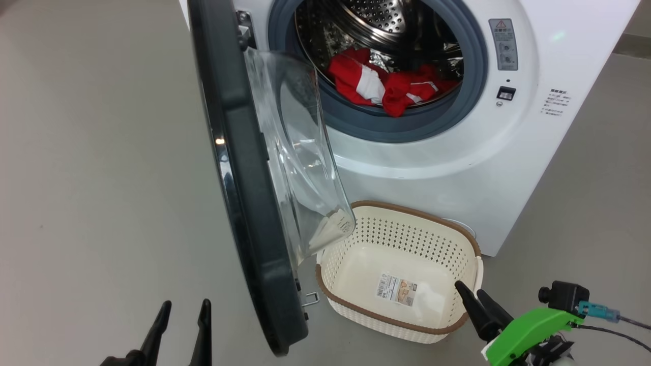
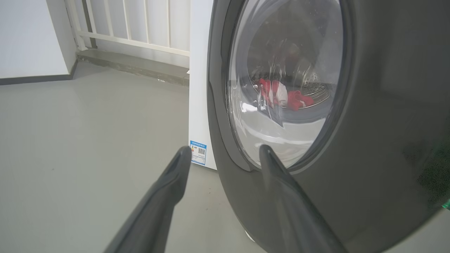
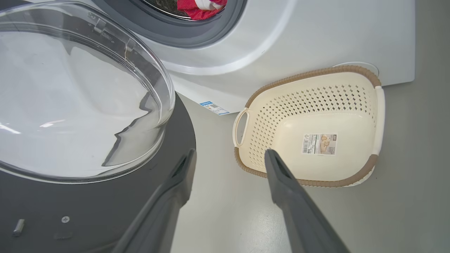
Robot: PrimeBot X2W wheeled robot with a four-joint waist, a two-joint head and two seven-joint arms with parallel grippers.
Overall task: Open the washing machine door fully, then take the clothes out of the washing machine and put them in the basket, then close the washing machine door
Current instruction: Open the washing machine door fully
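Note:
The white washing machine (image 1: 457, 152) stands with its door (image 1: 239, 178) swung out toward me, black rim edge-on and glass bowl facing the drum. Red and white clothes (image 1: 386, 84) lie inside the steel drum. The cream basket (image 1: 407, 209) sits on the floor below the opening with nothing in it. My left gripper (image 1: 184, 312) is open and holds nothing, low at the door's outer side. In the left wrist view that gripper (image 2: 225, 150) points at the door (image 2: 386, 105). My right gripper (image 1: 469, 288) is open beside the basket's near right corner. The right wrist view shows the right gripper (image 3: 230, 153) between the door (image 3: 105, 211) and the basket (image 3: 309, 73).
Grey floor (image 1: 101, 178) spreads to the left of the door. A white railing (image 2: 133, 24) and a wall stand beyond the machine's side. A small blue label (image 2: 198, 153) is stuck low on the machine. The door's latch hook (image 1: 310, 299) juts out near the basket.

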